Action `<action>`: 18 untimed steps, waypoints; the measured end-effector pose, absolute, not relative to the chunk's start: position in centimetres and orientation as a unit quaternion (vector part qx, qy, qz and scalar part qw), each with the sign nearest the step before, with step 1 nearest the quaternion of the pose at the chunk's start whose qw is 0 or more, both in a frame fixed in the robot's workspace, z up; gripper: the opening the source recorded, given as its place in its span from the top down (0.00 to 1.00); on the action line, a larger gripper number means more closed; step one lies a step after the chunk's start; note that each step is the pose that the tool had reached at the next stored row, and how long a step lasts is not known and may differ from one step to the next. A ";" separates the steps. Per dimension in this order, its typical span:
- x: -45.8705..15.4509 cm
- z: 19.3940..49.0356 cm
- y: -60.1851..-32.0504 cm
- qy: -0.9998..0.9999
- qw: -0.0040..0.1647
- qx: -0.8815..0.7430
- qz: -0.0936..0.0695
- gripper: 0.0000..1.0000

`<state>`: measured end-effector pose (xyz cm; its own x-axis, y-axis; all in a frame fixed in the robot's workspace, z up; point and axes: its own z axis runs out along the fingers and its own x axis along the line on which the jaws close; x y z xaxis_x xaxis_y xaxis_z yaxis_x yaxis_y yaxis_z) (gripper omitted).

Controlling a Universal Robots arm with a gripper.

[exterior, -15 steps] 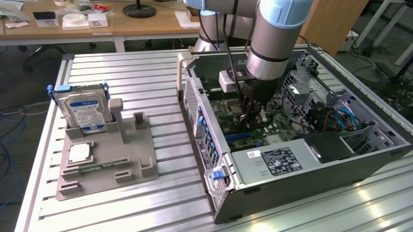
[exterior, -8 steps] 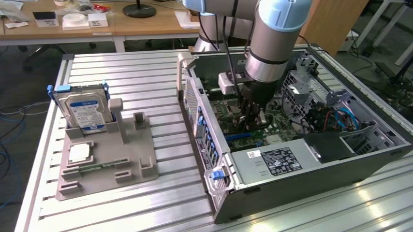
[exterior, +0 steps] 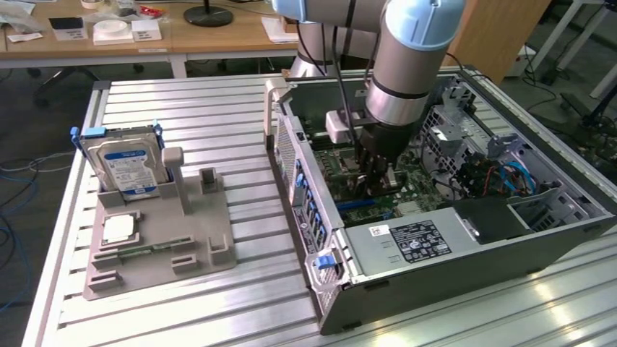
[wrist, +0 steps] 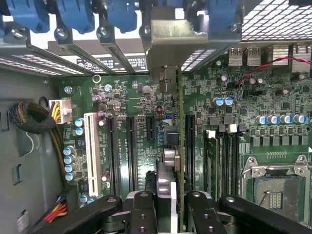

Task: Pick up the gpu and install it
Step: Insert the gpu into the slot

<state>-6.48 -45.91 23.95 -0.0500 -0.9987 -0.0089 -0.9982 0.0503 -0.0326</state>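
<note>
Labels on the hard drive (exterior: 127, 168) and power supply (exterior: 415, 241) are too small to read.

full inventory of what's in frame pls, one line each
gpu: 1, dark card seen edge-on with silvery bracket, held upright over the motherboard slots.
motherboard: 1, green, inside case.
computer case: 1, dark grey, open, exterior view's right.
hard drive: 1, silver with blue-white label, upright in holder.
holder: 1, grey, exterior view's left.
table: 1, ribbed aluminium.
gripper: 1, black fingers shut on gpu.
</note>
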 end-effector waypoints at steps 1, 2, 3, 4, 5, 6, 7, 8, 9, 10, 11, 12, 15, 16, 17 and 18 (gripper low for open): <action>-6.5 23.9 -45.9 0.725 0.014 -0.689 -0.009 0.72; -6.5 23.8 -46.0 0.725 0.014 -0.689 -0.008 0.72; -6.5 23.7 -46.0 0.725 0.014 -0.689 -0.008 0.72; -6.5 23.7 -46.0 0.725 0.014 -0.689 -0.008 0.72; -6.6 23.6 -46.0 0.725 0.014 -0.689 -0.008 0.72; -6.6 23.6 -46.0 0.725 0.013 -0.689 -0.008 0.72; -6.7 23.5 -46.0 0.725 0.013 -0.689 -0.008 0.72; -6.7 23.5 -46.0 0.725 0.013 -0.689 -0.007 0.72; -6.8 23.5 -46.0 0.725 0.013 -0.689 -0.007 0.72; -6.8 23.5 -46.0 0.725 0.013 -0.689 -0.007 0.72; -6.8 23.5 -46.0 0.725 0.013 -0.689 -0.007 0.72; -6.8 23.5 -46.0 0.725 0.013 -0.689 -0.007 0.72; -6.8 23.4 -46.0 0.725 0.013 -0.689 -0.007 0.72; -6.8 23.4 -46.0 0.725 0.013 -0.689 -0.007 0.72; -6.8 23.4 -46.0 0.725 0.013 -0.689 -0.007 0.72; -6.8 23.4 -45.9 0.725 0.013 -0.689 -0.007 0.72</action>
